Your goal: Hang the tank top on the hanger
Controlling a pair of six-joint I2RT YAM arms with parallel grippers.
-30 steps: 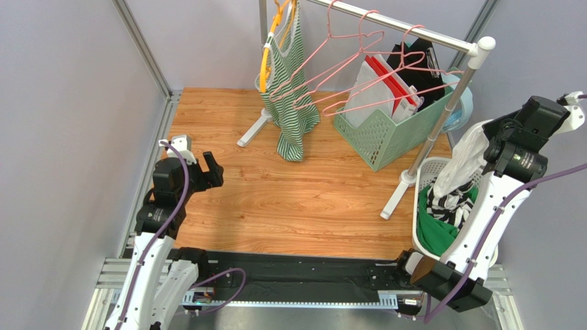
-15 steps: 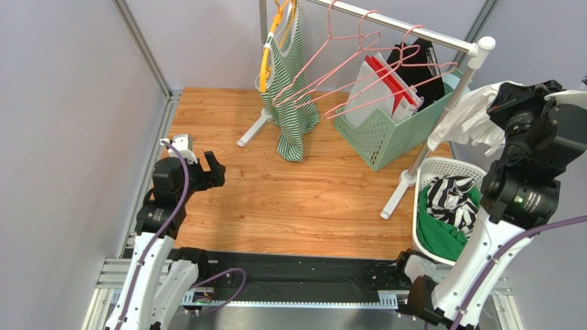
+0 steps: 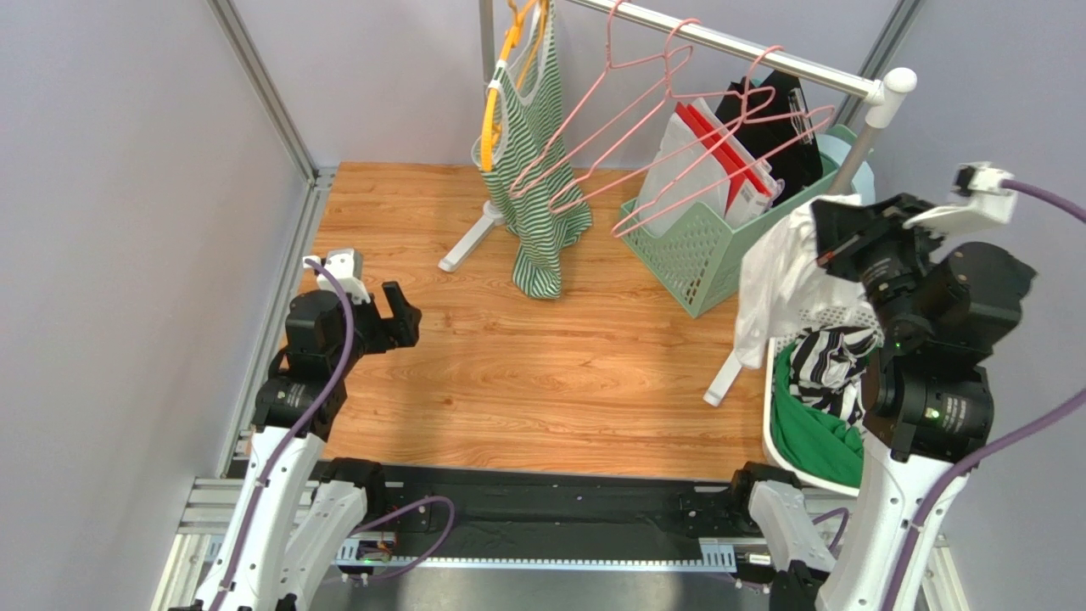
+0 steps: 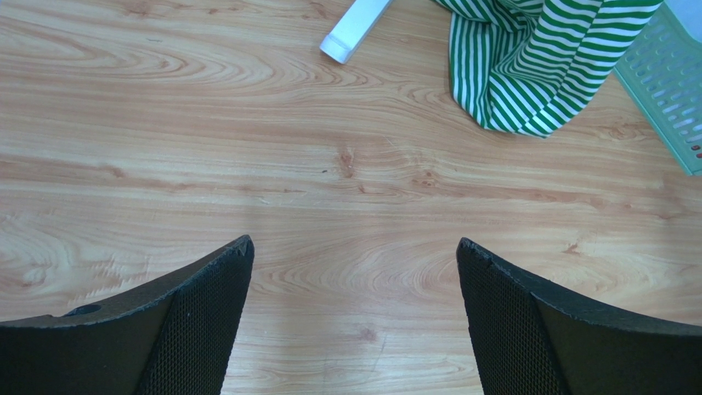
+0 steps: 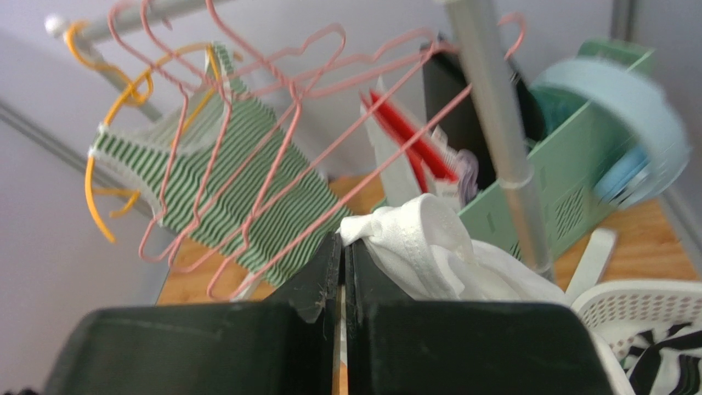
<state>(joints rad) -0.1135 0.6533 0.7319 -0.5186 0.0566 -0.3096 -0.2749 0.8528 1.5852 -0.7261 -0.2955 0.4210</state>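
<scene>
**A:** Where was the tank top point(image 3: 775, 274)?

**B:** Up in the air on the right, dangling above the laundry basket point(image 3: 770, 427) and close to the end post of the rail point(image 3: 765, 57). The right gripper point(image 5: 342, 255) was clamped tight on a bunched fold of it (hem or strap, I couldn't tell which).

**A:** And the left gripper point(image 4: 354, 247)?

**B:** It was spread wide over the wooden table point(image 4: 165, 123), carrying nothing, well apart from the garment.

**A:** How did you expect the cloth to handle?

**B:** As thin, light and limp. It would sag and close on itself rather than hold an opening. Nothing about it was fragile, though it might slide out of a shallow pinch or catch on wire.

**A:** Where would you take hold, then?

**B:** At the narrow shoulder straps, I judged, one in each gripper. That would spread the neck for the hanger point(image 3: 580, 134) (one of the pink wire ones on the rail).
</scene>
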